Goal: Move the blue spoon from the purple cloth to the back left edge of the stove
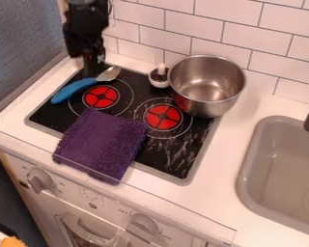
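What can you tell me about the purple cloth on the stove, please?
The purple cloth looks like thick, nubby terry fabric, folded into a rough square with slightly uneven edges. It lies flat, turned at an angle, over the near-left part of the black cooktop, with its near corner reaching past the cooktop's edge onto the white border. Its far edge lies close to the two red burners.

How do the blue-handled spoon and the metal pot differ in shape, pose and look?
The blue-handled spoon is long and slim; the metal pot is wide and deep. The spoon lies down, while the pot stands upright with its top open. The spoon pairs a blue handle with a silver-coloured head; the pot looks silver all over. Both have a shiny metallic part.
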Motion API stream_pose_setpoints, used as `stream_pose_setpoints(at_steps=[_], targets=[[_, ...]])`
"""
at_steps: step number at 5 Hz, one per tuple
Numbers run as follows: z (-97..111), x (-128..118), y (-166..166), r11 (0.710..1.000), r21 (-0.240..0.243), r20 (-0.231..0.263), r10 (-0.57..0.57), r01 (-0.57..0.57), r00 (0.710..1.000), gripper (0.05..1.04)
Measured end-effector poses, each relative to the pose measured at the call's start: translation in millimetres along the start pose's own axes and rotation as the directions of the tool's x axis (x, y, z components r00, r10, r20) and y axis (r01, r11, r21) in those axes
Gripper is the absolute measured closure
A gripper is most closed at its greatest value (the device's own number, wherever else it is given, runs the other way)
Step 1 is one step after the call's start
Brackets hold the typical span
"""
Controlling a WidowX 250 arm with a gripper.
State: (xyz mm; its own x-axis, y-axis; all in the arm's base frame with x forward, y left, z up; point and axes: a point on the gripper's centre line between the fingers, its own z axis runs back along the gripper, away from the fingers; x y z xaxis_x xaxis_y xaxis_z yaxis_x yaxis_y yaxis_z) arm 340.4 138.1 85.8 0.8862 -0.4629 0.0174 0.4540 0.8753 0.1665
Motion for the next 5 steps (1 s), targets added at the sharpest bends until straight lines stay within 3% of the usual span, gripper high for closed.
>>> stream_pose_setpoints(at_steps=[1, 5], targets=[[15.5, -6.4, -8.3, 0.999, 0.021, -0.008, -0.034, 0.034, 0.999, 0.082], [17.1, -6.3, -8.0, 0.999, 0.025, -0.005, -0.033, 0.033, 0.999, 0.082]])
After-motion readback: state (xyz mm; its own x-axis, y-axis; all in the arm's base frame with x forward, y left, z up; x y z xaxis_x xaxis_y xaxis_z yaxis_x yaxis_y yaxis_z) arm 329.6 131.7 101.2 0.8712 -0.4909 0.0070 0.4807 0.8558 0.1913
